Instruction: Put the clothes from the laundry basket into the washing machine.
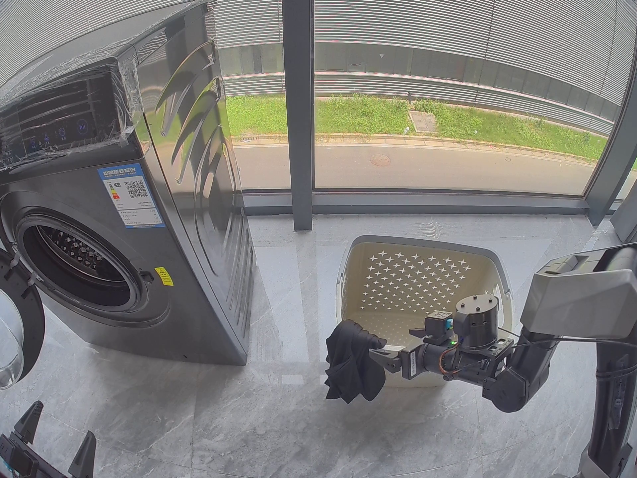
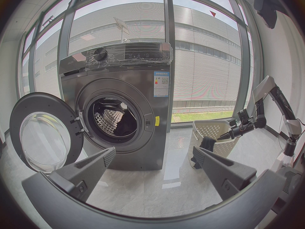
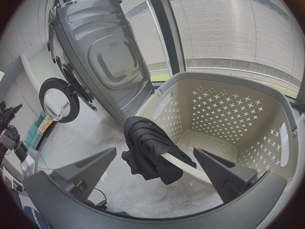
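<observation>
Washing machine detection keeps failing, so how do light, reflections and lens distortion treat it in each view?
Head view: daylight through the window behind; the washing machine has curved reflections on its glossy side, and the film over its panel glints. Left wrist view: fisheye bows the window frames, corners darken, the door glass catches brightness. Right wrist view: the machine leans and bulges.

A pale grey stone-tiled floor (image 1: 265, 426) carries a grey front-loading washing machine (image 1: 133, 234) (its round door (image 2: 44, 134) swung open) and, nearby, a cream laundry basket (image 1: 424, 242).
</observation>
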Tool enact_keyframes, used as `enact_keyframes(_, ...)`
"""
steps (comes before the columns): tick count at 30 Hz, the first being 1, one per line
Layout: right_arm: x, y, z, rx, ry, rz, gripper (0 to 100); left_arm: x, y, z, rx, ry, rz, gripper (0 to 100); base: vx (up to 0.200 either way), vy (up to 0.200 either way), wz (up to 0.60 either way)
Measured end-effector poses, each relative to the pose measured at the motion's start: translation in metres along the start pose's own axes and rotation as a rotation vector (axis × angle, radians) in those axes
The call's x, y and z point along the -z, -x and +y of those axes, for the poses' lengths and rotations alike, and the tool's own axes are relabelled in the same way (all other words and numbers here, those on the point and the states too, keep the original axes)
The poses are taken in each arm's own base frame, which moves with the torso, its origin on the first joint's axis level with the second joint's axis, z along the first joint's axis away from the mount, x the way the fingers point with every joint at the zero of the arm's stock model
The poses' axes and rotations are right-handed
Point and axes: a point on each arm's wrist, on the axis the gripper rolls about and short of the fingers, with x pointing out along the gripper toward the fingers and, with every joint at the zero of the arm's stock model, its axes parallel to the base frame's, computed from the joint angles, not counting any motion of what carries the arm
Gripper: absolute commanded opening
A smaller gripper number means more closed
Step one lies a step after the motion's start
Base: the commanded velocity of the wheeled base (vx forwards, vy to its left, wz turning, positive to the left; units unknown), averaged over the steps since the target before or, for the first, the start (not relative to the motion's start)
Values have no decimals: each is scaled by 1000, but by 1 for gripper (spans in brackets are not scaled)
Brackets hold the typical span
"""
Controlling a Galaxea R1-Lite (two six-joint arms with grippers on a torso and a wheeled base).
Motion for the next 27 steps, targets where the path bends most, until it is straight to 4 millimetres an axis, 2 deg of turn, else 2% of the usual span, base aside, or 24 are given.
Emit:
enact_keyframes(10,11,-21,-1,-5,2,12,100,0,0,0,1,0,0,100,0,0,0)
enact_keyframes(26,15,-40,-2,-10,6,-2,100,0,0,0,1,0,0,100,0,0,0)
enact_keyframes(27,16,-40,-2,-10,6,-2,0,0,0,0,0,0,0,100,0,0,0)
